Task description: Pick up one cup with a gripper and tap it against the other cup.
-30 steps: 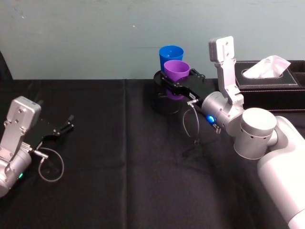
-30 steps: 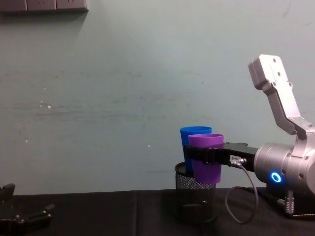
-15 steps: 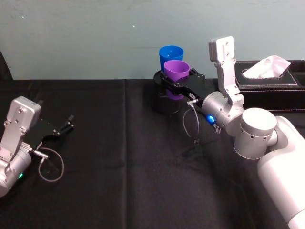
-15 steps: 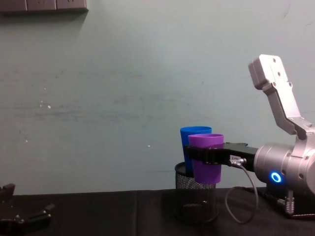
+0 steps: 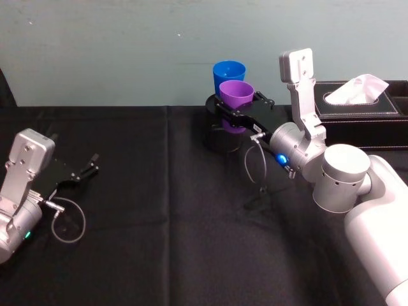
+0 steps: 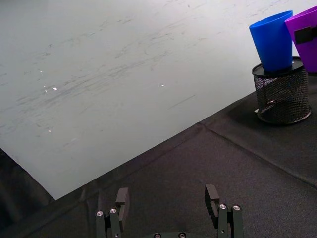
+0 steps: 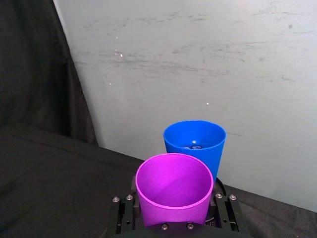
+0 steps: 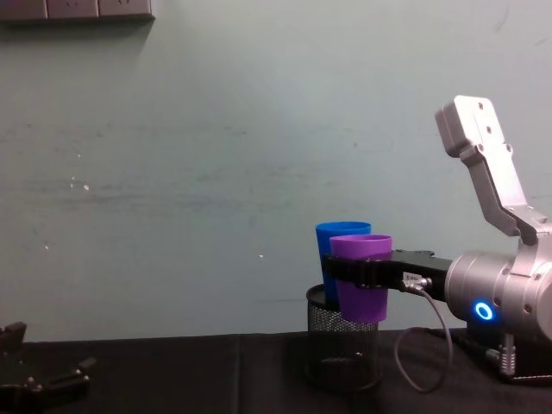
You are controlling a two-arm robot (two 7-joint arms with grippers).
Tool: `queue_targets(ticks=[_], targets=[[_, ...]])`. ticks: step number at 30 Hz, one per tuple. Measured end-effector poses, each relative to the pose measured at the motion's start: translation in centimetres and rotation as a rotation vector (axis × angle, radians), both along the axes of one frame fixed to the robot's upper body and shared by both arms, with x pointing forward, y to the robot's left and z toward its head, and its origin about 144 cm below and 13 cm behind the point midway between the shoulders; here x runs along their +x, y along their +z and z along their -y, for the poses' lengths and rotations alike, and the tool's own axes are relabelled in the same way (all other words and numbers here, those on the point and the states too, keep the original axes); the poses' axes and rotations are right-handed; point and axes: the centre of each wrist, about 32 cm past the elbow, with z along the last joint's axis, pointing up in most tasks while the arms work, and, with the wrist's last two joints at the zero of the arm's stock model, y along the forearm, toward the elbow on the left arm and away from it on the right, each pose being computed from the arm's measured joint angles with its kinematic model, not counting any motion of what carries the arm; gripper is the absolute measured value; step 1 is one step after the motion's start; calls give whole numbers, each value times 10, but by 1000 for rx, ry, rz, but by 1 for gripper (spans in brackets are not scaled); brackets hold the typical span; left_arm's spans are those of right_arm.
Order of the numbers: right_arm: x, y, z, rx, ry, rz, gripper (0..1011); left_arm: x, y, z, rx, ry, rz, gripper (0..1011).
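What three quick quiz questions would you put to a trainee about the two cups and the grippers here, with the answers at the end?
1. True or false: the blue cup stands on top of the mesh pen holder.
2. Which one holds the purple cup up off the table? A. the left arm's claw. B. the right arm's claw. C. neither.
3. Fill in the blank: the left gripper, low over the table on the robot's left, has its jaws ____.

Key: 1. True. 2. B, the right gripper is shut on it. 3. Open.
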Motion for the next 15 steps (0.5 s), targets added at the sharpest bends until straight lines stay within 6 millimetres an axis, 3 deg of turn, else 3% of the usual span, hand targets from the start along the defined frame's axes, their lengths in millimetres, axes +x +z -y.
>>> queue_targets(ticks=[15], targets=[[0,0,0,0,0,0,734,0,0,0,0,0,0,1000]])
